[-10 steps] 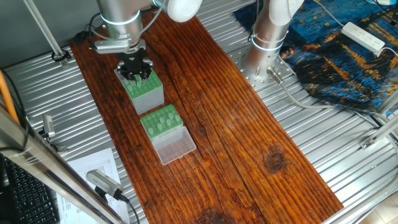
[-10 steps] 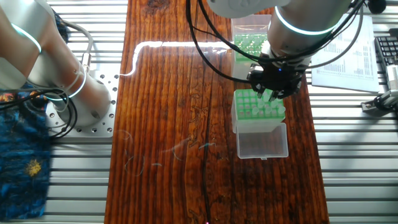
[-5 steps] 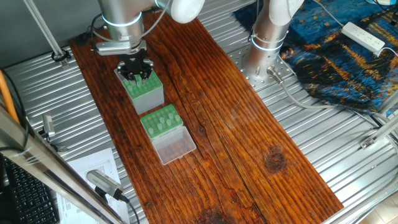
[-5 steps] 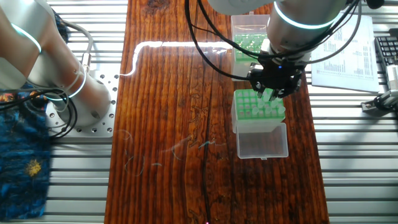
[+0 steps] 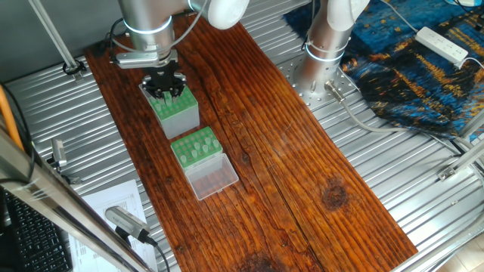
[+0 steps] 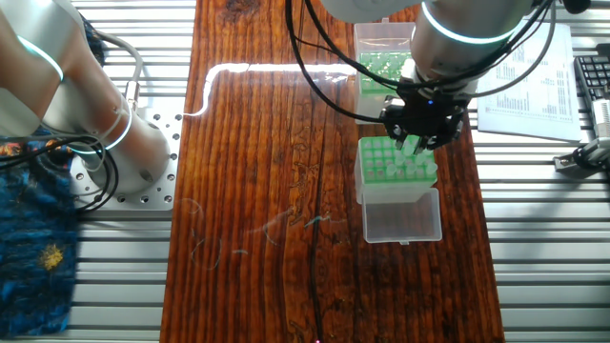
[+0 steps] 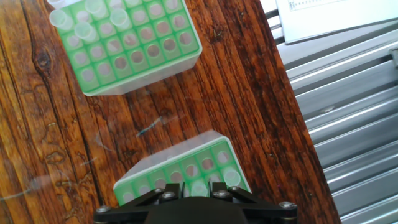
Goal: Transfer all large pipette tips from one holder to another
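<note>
The jaws stand nearly together: the gripper (image 5: 165, 92) hangs low over the taller grey-sided holder (image 5: 178, 113), and in the hand view only a narrow gap shows between the fingertips. We count two boxes on the wooden table (image 5: 287, 143). Near the gripper, the tall holder's green grid (image 7: 186, 169) shows mostly open holes, with at least one large pipette tip (image 7: 231, 178) seated near its edge. Just beside it, the low green rack (image 7: 127, 43) holds about five tips (image 7: 87, 18) clustered at one corner, and its clear lid (image 5: 212, 177) lies open flat.
</note>
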Robot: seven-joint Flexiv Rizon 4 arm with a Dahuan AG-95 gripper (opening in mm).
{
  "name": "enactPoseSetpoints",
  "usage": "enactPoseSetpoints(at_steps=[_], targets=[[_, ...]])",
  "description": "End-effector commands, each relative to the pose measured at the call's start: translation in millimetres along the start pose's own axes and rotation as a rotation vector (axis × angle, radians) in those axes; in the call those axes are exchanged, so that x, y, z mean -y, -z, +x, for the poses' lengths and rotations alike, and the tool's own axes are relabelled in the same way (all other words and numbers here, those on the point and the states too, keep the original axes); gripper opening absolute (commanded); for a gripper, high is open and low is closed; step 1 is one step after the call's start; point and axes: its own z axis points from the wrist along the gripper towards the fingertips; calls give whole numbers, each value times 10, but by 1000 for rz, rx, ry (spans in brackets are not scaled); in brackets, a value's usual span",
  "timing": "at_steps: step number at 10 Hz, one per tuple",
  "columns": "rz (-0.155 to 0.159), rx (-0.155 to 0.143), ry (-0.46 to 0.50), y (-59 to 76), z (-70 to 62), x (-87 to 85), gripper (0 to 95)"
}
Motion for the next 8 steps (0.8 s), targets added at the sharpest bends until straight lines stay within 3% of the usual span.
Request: enactPoseSetpoints(at_steps=[1,8], targets=[[2,-2,2,-2,-2,-1,0],[0,1,31,87,18,69,0]])
